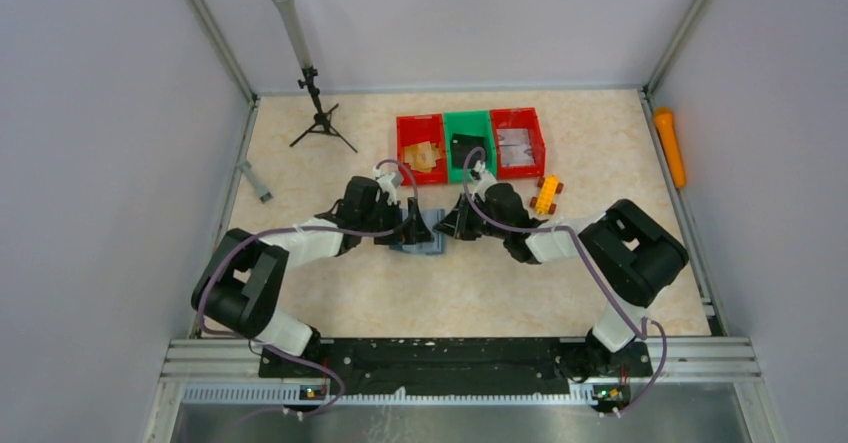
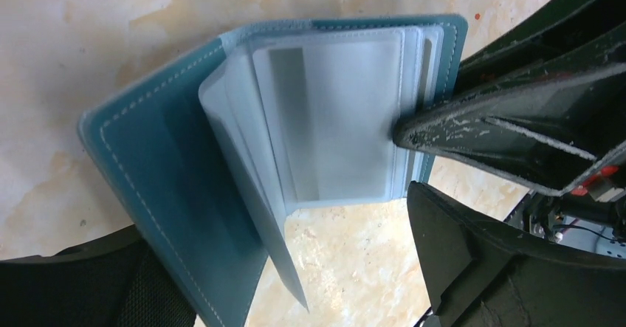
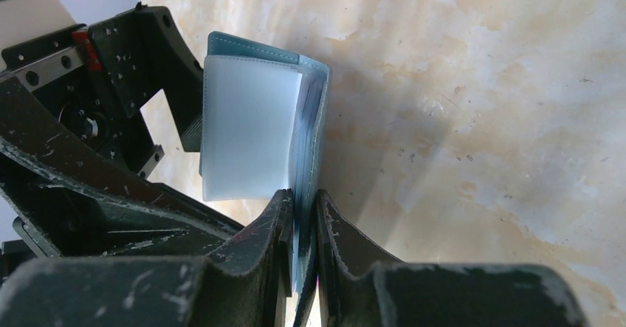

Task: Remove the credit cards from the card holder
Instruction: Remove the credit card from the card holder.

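Firmly the right tool [image 3: 299, 205] pinches the card holder [image 3: 251, 135] at its edge; left tool [image 1: 412, 225] spread alongside.

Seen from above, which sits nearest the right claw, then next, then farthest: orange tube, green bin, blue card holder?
1. card holder: clamped by the right gripper, mid-table.
2. green bin: just behind it, middle of three bins.
3. orange tube: far right edge.
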Robot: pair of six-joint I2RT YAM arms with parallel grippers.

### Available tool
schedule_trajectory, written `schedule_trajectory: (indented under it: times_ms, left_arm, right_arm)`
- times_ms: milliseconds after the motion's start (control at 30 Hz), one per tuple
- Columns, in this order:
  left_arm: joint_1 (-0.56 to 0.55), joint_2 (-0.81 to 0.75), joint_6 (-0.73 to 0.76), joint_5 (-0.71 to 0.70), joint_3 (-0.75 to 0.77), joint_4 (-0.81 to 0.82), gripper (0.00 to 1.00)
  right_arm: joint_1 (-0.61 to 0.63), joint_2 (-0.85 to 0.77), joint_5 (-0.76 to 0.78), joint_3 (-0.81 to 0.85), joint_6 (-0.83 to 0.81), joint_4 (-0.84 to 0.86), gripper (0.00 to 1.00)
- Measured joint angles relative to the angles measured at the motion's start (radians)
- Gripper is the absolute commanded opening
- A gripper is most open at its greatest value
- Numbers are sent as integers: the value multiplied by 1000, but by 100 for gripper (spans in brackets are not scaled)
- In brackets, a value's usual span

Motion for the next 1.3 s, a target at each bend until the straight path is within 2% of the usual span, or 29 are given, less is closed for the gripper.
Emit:
schedule_trajectory:
  times_ms: [167, 267, 433, 567, 733, 967, 1167, 1300]
  left_arm:
    - [-20, 42, 10, -35, 50, -21, 91]
    - [-23, 69, 16, -49, 80, -35, 81]
    - [-29, 103, 12, -58, 116, -69, 56]
    - [-39, 112, 5, -56, 135, -89, 43]
    - [-39, 114, 2, -59, 142, -100, 39]
    - [-21, 113, -1, -66, 129, -101, 38]
    - [44, 103, -19, 0, 62, -44, 38]
    - [78, 103, -39, 58, 38, -22, 38]
  right_arm:
    - [0, 0, -13, 0, 0, 8, 7]
    - [-1, 0, -12, 0, 0, 10, 7]
    - [-1, 0, 0, -1, 0, 3, 8]
    - [-2, 0, 9, -5, 0, -2, 11]
    - [-2, 0, 13, -5, 0, -4, 24]
    - [-2, 0, 6, -5, 0, -3, 39]
    - [-1, 0, -16, -5, 6, 11, 41]
    - [-1, 17, -34, -3, 17, 22, 35]
